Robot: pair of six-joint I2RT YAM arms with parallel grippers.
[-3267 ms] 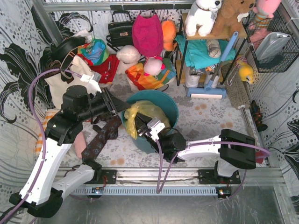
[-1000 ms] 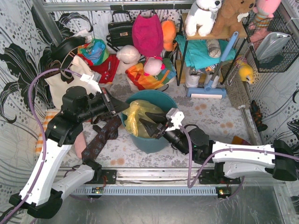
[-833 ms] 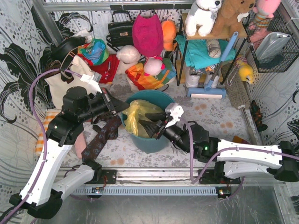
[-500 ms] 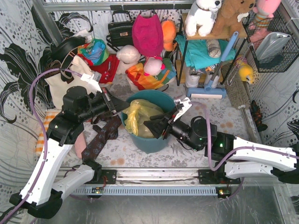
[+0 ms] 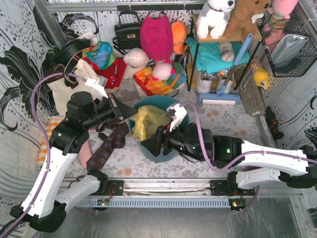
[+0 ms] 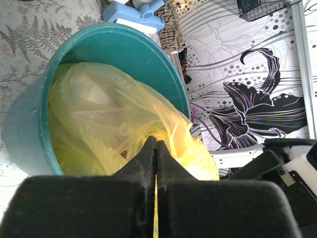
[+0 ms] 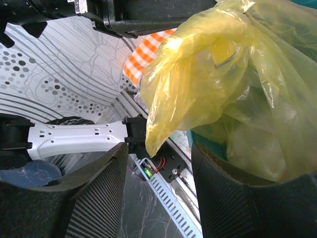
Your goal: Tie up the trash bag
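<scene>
Top external, lower centre: right gripper (image 5: pixel 148 143), jaws spread, a loose flap of the bag (image 5: pixel 148 119) just beside them. Left gripper (image 5: pixel 130 115) clenched on the bag's edge. Bag sits in teal bin (image 5: pixel 171 102), mid-frame.

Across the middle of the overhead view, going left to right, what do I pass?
Orange checked cloth → left gripper, jaws shut on the bag → trash bag → right arm. The bin and right gripper overlap the bag, so they are left out.
</scene>
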